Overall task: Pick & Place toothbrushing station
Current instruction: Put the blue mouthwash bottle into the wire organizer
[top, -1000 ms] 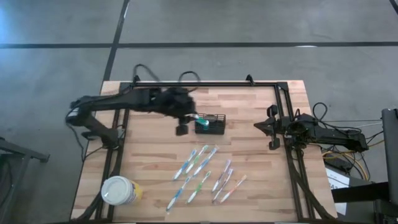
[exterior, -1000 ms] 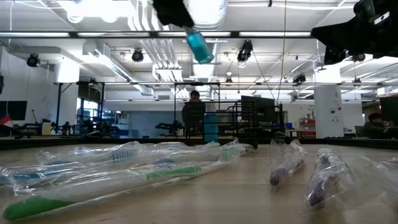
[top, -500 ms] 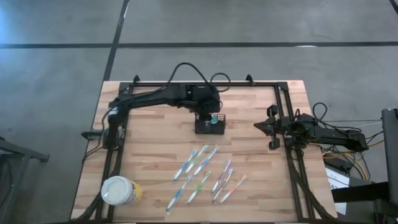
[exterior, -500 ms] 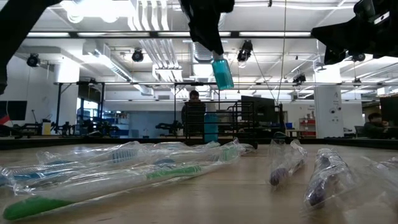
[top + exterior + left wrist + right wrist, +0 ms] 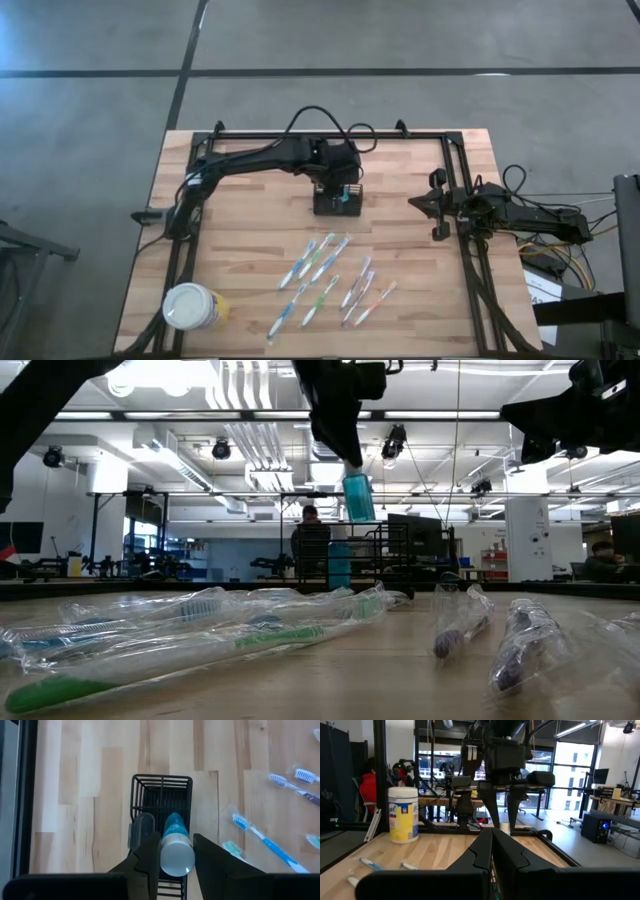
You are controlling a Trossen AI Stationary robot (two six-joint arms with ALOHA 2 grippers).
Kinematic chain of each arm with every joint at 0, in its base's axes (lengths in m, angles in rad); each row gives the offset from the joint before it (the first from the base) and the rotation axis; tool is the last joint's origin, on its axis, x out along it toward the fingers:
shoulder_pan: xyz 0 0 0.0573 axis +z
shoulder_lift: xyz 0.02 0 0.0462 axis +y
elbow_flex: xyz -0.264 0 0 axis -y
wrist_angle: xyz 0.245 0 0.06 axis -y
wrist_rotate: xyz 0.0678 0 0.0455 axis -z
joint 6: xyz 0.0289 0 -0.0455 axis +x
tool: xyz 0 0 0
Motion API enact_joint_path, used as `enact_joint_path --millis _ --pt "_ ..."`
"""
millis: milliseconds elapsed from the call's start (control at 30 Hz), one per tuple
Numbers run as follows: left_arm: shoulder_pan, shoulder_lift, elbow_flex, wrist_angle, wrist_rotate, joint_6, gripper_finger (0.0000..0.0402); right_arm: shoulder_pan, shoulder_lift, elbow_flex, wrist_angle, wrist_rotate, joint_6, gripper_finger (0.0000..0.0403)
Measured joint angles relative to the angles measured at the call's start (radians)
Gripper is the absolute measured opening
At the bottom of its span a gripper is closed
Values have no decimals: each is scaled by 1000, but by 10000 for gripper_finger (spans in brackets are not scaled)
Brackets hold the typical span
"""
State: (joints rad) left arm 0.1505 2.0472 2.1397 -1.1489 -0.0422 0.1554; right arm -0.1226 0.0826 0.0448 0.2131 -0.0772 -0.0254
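Black slotted toothbrushing station (image 5: 337, 203) sits on the wooden table (image 5: 240, 260), directly beneath the left gripper (image 5: 172, 851), which clamps a teal tube (image 5: 175, 847) upright over it. Right gripper (image 5: 491, 851) waits closed at the table's right edge.

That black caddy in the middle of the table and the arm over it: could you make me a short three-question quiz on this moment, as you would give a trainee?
1. True or false: the left gripper holds a teal tube above the black caddy.
2. Where do the wrapped toothbrushes lie? A) inside the caddy B) on the wooden table, nearer the front edge than the caddy C) on top of the yellow tub
3. Fill in: the right gripper waits at the table's right edge with its fingers ____.

Key: 1 true; 2 B; 3 shut.
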Motion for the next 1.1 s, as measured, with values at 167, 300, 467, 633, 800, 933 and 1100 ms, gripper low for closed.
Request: enact_joint_path --millis 167,300,467,633,800,933,1100 --pt "0 4 -15 16 0 5 98 0 4 0 0 0 0 8" --pt "1 20 -17 19 0 27 98 0 4 0 0 0 0 8" --pt "3 44 -17 20 0 28 98 0 5 0 0 0 -1 8" --pt "3 65 -18 25 0 28 98 0 5 0 0 0 -1 8" --pt "3 80 -18 33 0 36 98 0 5 0 0 0 -1 8" --pt "4 96 -18 34 0 42 98 0 5 0 0 0 -1 8" --pt "5 121 -18 35 0 51 98 0 5 0 0 0 -1 8"
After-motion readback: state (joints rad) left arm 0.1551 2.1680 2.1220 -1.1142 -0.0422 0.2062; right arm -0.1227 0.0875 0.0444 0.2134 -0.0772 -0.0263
